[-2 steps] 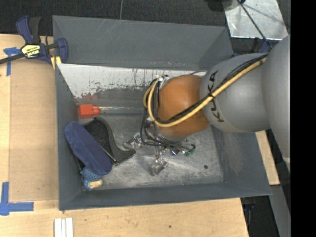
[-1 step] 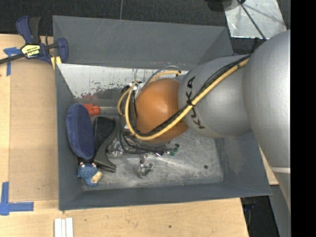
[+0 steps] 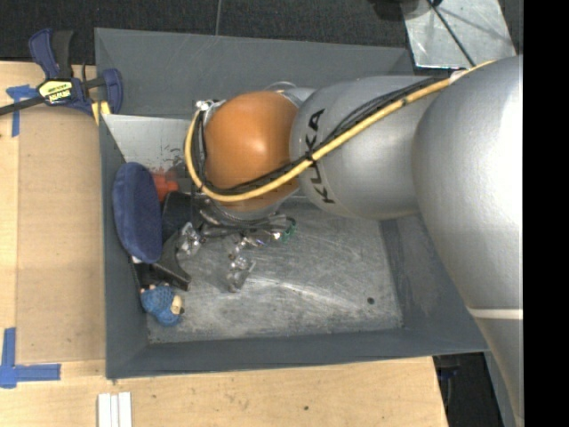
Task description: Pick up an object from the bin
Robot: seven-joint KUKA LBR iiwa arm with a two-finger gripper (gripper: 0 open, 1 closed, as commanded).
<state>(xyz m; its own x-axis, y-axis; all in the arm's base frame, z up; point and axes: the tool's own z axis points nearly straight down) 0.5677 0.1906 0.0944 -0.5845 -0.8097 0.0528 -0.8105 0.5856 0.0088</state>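
My gripper hangs below the arm's orange cover in the left half of the bin. Its two metal fingertips stand apart over bare bin floor with nothing between them, so it is open. Just left of the fingers lies a dark blue oval pouch against the left wall. A flat black object lies under the pouch's lower end. A small blue fuzzy toy sits in the front left corner. A small red-orange thing peeks out beside the pouch, partly hidden by the arm.
The arm comes in from the right and covers the bin's back and right side. Grey bin floor shows to the right of and in front of the fingers.
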